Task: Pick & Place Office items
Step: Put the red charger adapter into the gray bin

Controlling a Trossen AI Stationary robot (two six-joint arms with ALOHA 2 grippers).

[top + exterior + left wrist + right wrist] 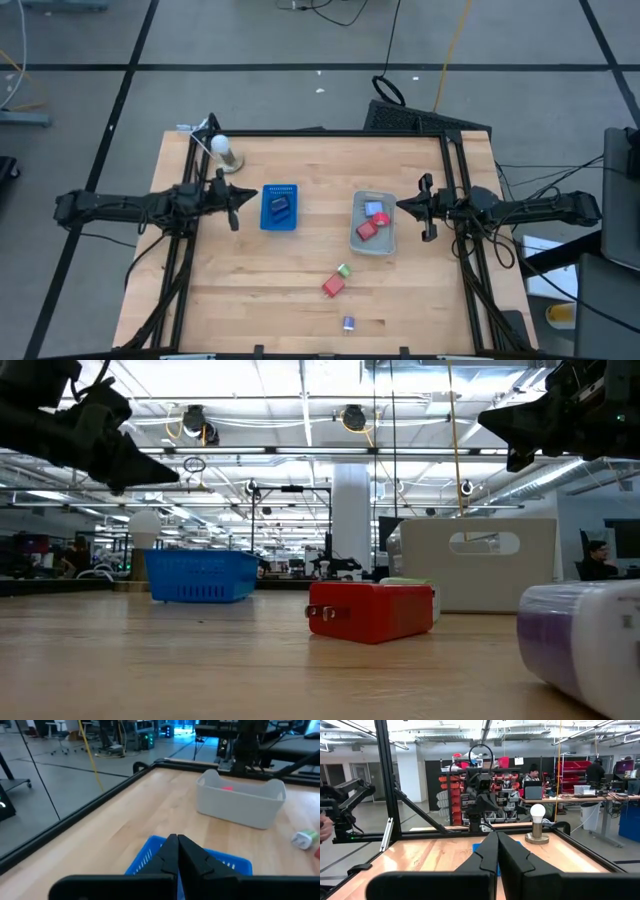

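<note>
Purple-banded piece (590, 635) sits nearest your low cam, red piece (370, 610) behind; others in grey bin (374, 223), blue tray (279, 208). Left gripper (177, 845), right gripper (496, 845): jaws closed, empty.

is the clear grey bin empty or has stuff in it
Not empty. The high view shows the clear grey plastic bin holding a red blocky piece and a pale blue piece.

Overhead looks down; low view level; both share blue tray (279, 208).

Two matte black jointed arms — tapering fingers, trailing dark cables.
</note>
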